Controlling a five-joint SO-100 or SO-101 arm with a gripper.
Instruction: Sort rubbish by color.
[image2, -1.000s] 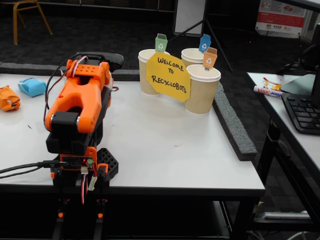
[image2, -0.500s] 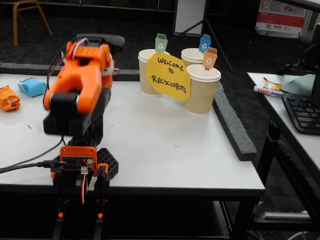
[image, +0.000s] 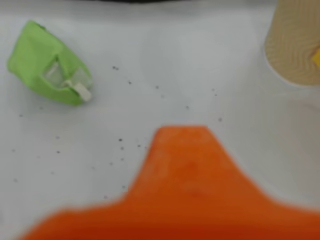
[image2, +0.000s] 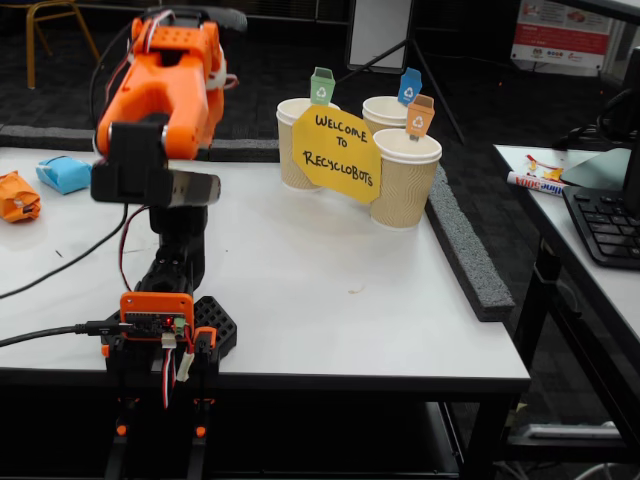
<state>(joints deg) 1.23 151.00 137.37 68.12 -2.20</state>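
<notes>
Robot arm poised over a white table (image2: 330, 290) with all the rubbish lying unsorted.

The orange arm (image2: 160, 90) rises from its base at the table's front edge. Three paper cups (image2: 405, 180) with coloured bin tags and a yellow welcome sign (image2: 335, 153) stand toward the back right corner. The wrist view shows the green wad (image: 49, 64) on the bare tabletop, ahead and to the left of the gripper (image: 182, 131), with one cup at the right edge. The blue wad (image2: 63, 173) and orange wad (image2: 17, 196) sit just beside each other at the table's far left edge in the fixed view. Only one blurred orange finger shows, so whether the gripper is spread or closed cannot be told. Likely risk: the green wad lies off to one side of the finger, so a straight descent would miss or nudge it.
</notes>
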